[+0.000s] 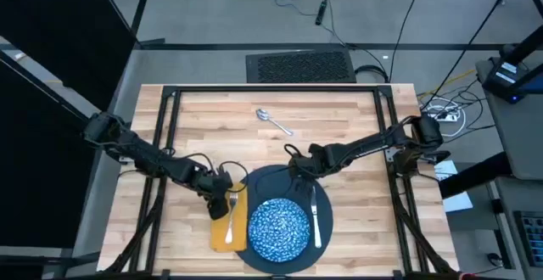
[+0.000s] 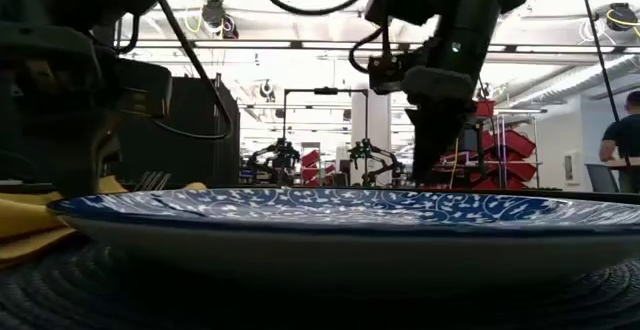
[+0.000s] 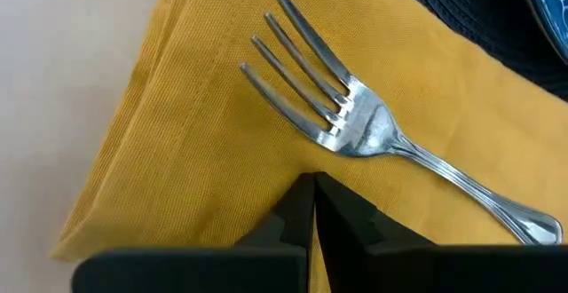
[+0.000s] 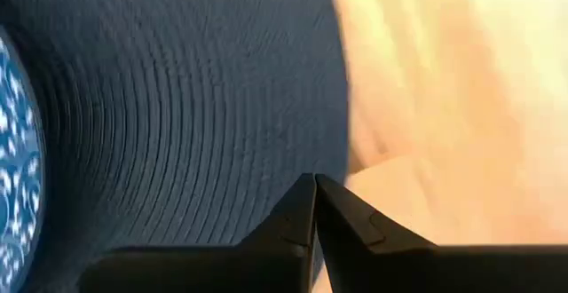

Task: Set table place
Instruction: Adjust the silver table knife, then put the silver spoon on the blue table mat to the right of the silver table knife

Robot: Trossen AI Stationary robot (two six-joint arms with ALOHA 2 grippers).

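On the bench (image 1: 339, 127): a place setting lay at the near edge, with the spoon (image 1: 274, 122) lying apart toward the far side
Plate: the dark slate-blue round placemat (image 1: 299, 185) lay flat; the blue-and-white speckled plate (image 1: 277, 227) sat on it
Napkin: the mustard-yellow napkin (image 3: 177, 133) lay just beside the plate on its left; the fork (image 3: 355, 129) rested on the cloth, tines toward the far side
Knife: the knife (image 1: 316, 212) lay on the placemat's right part, beside the plate
Left gripper (image 3: 314, 186): fingers pressed together, holding nothing; it hung over the napkin near the fork's head
Right gripper (image 4: 315, 186): fingers pressed together, empty; it hung over the placemat's far rim, where the placemat met bare wood
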